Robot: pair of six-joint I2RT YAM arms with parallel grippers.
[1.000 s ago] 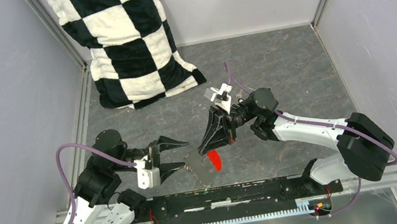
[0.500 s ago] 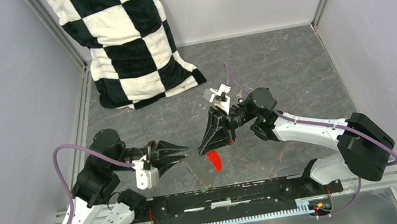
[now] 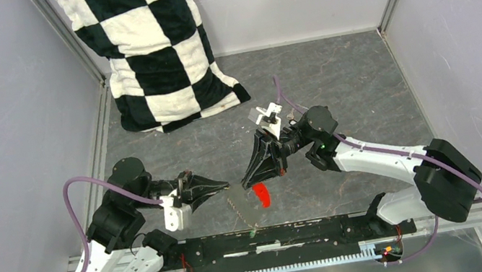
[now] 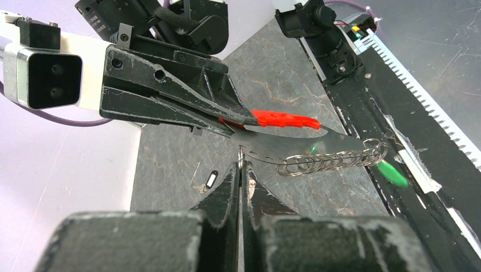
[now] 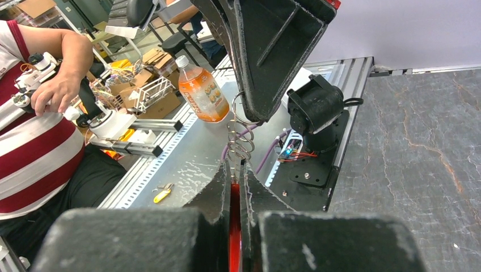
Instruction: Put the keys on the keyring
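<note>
L gripper [image 3: 224,185]: clamped right down, nipping a thin wire loop at one end of the keyring [image 4: 295,144]. R gripper [image 3: 247,181]: closed too, pinching the red plastic piece [image 4: 283,120]. Keyring strung betw. the two sets of tips, up off the grey table [image 4: 272,73], approx. centre-front. Coil of small rings [image 4: 326,162] trailing along it. Green-tagged key [image 4: 391,174] blurry by the coil's far end (attached or not, can't tell). Black-tagged key [image 4: 210,179] flat on the table, clear of both grippers.
</note>
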